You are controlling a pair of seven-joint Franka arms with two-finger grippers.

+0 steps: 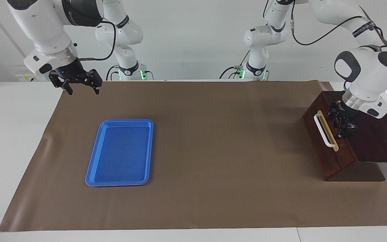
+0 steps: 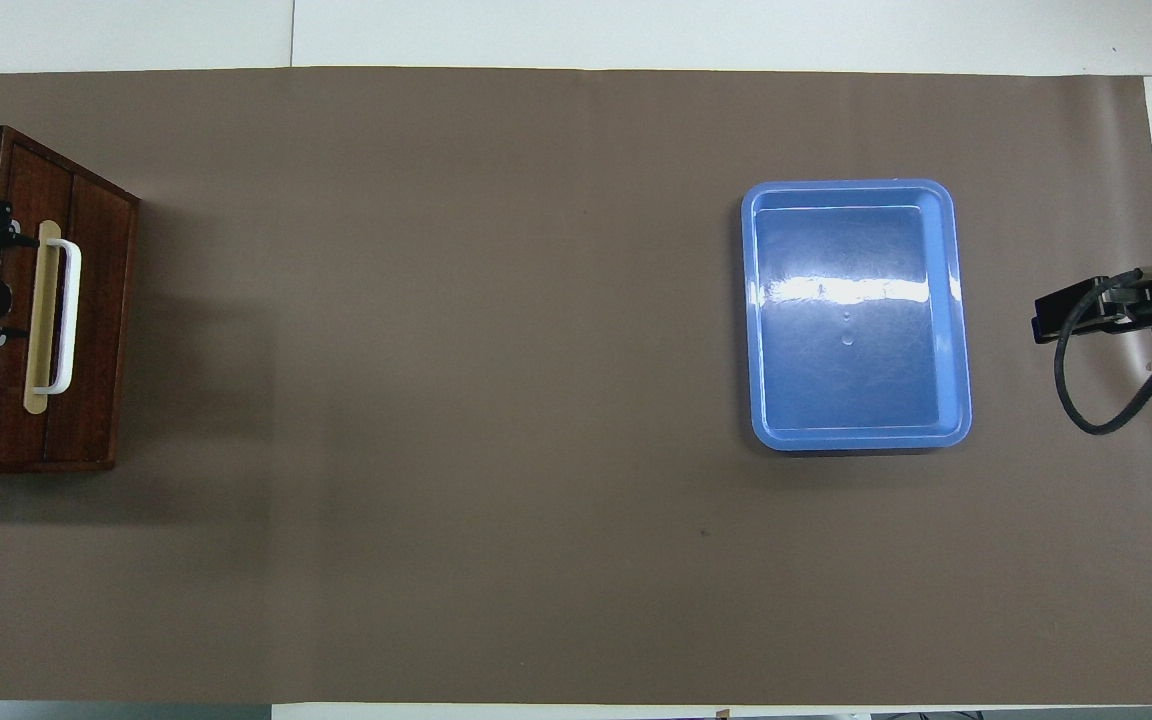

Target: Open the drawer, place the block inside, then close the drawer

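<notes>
Drawer (image 1: 326, 143): one, one tray (image 1: 119, 153).

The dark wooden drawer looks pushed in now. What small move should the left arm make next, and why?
Probably lift the left tool straight up and away. The dark brown wooden drawer with the white bar handle sits flush in its dark wooden box, no yellow block shows, and the open tool hangs just over the box's top edge, holding nothing. The right tool waits, open, over the table's edge.

Left pincer (image 1: 342, 123) low, pointing down, jaws spread, holding nothing. Right pincer (image 1: 81, 86) raised, spread, arm waiting.
</notes>
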